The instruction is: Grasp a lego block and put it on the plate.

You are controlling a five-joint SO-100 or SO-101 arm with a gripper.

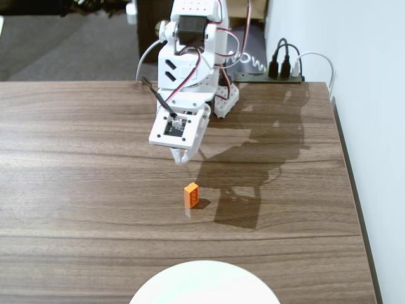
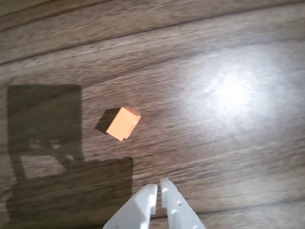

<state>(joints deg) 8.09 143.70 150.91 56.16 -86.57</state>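
The orange lego block (image 1: 191, 195) stands alone on the wooden table, in the middle. It also shows in the wrist view (image 2: 123, 123), up and left of the jaws. My white gripper (image 1: 182, 156) hangs above the table, behind the block and clear of it. In the wrist view my gripper (image 2: 158, 187) enters from the bottom edge with its two fingers almost together and nothing between them. The white plate (image 1: 204, 285) lies at the front edge of the table, partly cut off by the frame.
The arm's base (image 1: 224, 95) stands at the back of the table, with cables and a power strip (image 1: 278, 75) behind it. A white wall (image 1: 373, 126) runs along the table's right edge. The arm's dark shadow falls right of the block.
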